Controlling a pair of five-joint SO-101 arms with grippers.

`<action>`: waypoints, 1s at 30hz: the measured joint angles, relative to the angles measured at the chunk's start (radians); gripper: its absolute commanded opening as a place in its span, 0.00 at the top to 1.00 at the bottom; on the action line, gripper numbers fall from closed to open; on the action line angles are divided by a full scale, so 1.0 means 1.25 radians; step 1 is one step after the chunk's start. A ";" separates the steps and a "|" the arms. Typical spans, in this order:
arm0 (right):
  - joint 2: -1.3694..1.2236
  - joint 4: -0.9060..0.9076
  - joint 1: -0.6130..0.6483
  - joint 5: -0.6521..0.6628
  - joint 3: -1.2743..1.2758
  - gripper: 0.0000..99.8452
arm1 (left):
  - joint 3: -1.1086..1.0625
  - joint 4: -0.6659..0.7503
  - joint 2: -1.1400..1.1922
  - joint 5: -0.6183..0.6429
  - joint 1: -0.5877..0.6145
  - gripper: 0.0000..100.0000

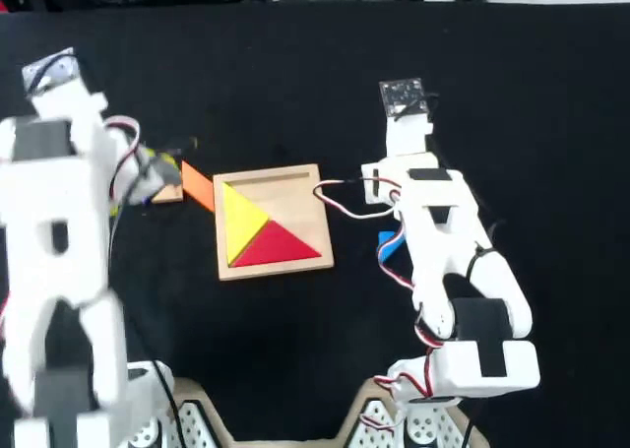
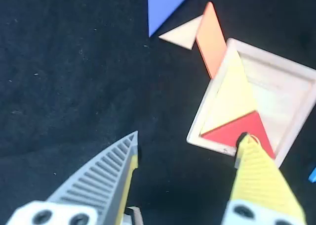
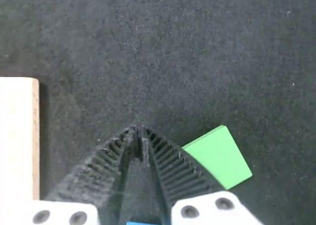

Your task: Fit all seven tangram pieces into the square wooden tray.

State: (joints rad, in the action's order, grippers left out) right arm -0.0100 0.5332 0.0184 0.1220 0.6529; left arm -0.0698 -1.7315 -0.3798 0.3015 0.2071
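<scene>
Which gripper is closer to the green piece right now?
Right. The right gripper, shut, sits just beside the green piece. The left gripper, open, hangs at the left side of the wooden tray.

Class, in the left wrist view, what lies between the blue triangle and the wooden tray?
In the left wrist view, a cream triangle and an orange piece lie between the blue triangle and the tray.

Black table (image 1: 295, 84) carries the wooden tray (image 1: 268, 175); orange piece (image 1: 198, 185), cream triangle (image 2: 182, 33), blue triangle (image 2: 165, 5), green piece (image 3: 217, 158) lie loose.
</scene>
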 measured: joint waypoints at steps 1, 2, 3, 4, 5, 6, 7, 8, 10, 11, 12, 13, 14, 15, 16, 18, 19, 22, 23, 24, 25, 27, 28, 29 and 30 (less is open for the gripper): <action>0.000 0.000 0.001 0.000 0.000 0.99 | -0.037 0.020 -0.053 -0.012 0.000 0.69; 0.000 0.000 0.001 0.000 0.000 0.99 | -0.077 0.045 -0.107 -0.025 0.000 0.69; 0.000 0.000 0.002 0.000 0.000 0.99 | -0.122 0.081 -0.157 -0.037 0.000 0.69; 0.000 0.000 0.002 0.000 0.000 0.99 | -0.174 0.120 -0.203 -0.045 0.000 0.69; 0.000 0.000 0.005 0.000 0.000 0.99 | -0.228 0.163 -0.247 -0.053 0.000 0.69; 0.000 0.000 0.010 0.000 0.000 0.99 | -0.291 0.207 -0.288 -0.058 0.000 0.69; 0.000 0.000 0.015 0.000 0.000 0.99 | -0.354 0.257 -0.327 -0.061 0.000 0.69; 0.000 0.000 0.021 0.000 0.000 0.99 | -0.420 0.304 -0.362 -0.065 0.000 0.69; 0.011 0.000 0.031 0.004 0.000 0.99 | -0.552 0.400 -0.428 -0.092 0.000 0.69; 0.021 0.000 0.037 0.005 0.004 0.99 | -0.614 0.443 -0.460 -0.114 0.001 0.69; 0.034 0.000 0.041 0.005 0.012 0.99 | -0.670 0.485 -0.487 -0.141 0.002 0.69; 0.045 0.000 0.043 0.005 0.021 0.99 | -0.716 0.513 -0.511 -0.157 0.005 0.69; 0.054 0.000 0.043 0.005 0.028 0.99 | -0.754 0.535 -0.532 -0.156 0.007 0.69; 0.063 0.000 0.041 0.005 0.034 0.99 | -0.782 0.549 -0.549 -0.147 0.009 0.69; 0.068 0.000 0.039 0.005 0.037 0.99 | -0.798 0.555 -0.562 -0.137 0.009 0.69; 0.070 0.000 0.043 0.005 0.038 0.99 | -0.809 0.556 -0.584 -0.118 0.010 0.69; 0.070 0.000 0.044 0.005 0.038 0.99 | -0.810 0.556 -0.592 -0.112 0.010 0.69; 0.070 0.000 0.042 0.005 0.038 0.99 | -0.827 0.556 -0.601 -0.108 0.010 0.69; 0.070 0.000 0.042 0.005 0.038 0.99 | -0.836 0.559 -0.603 -0.108 0.010 0.69; 0.070 0.000 0.042 0.002 0.038 0.99 | -0.847 0.568 -0.603 -0.108 0.010 0.69; 0.070 0.000 0.044 -0.009 0.038 0.99 | -0.862 0.582 -0.603 -0.108 0.010 0.69; 0.070 0.000 0.044 -0.049 0.038 0.99 | -0.892 0.614 -0.603 -0.108 0.010 0.69; 0.070 0.000 0.044 -0.069 0.038 0.99 | -0.908 0.632 -0.603 -0.108 0.010 0.69; 0.070 0.000 0.049 -0.083 0.038 0.99 | -0.927 0.658 -0.603 -0.108 0.010 0.69; 0.070 0.000 0.060 -0.093 0.038 0.99 | -0.946 0.690 -0.603 -0.108 0.010 0.69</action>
State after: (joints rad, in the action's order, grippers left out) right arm 0.0775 0.5332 0.0936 0.0054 0.7004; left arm -1.2528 -0.8692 -1.1331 0.1665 0.2194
